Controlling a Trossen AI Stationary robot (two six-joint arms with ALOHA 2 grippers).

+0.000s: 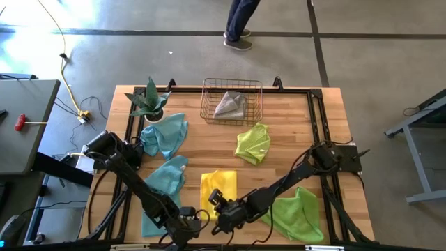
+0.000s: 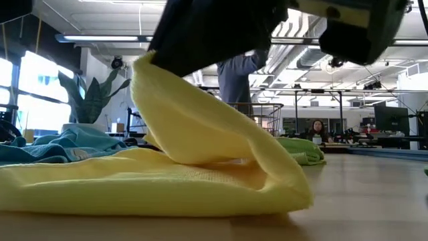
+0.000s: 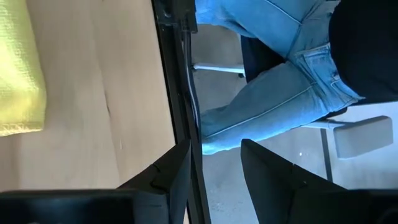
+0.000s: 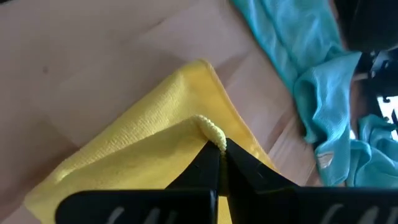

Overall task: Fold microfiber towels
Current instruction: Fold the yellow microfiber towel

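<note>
The right pincer is seen closed tight on a corner of the yellow towel, a small nub of cloth being pinched between its fingertips. The towel lies on the tabletop directly beneath and ahead of this pincer, near the front edge; from the low view, the gripped corner is held up and a flap is draped over the flat lower layer, so a fold is judged to be under way.

For the fold to be made well, the corner should be carried across in a low arc toward the far edge of the towel, so that the flap is laid flat rather than dragged. The lower layer is likely to slide on the smooth wood if the pull is made too fast or too high. The corner should be set down matched to the corner beneath it before the grip is let go.

The left pincer is held partly open with nothing between its fingers, just beside the right pincer and over the tabletop's front edge; it could be used to pin the lower layer. A teal towel lies beyond the right pincer and should be kept out of the sweep.
</note>
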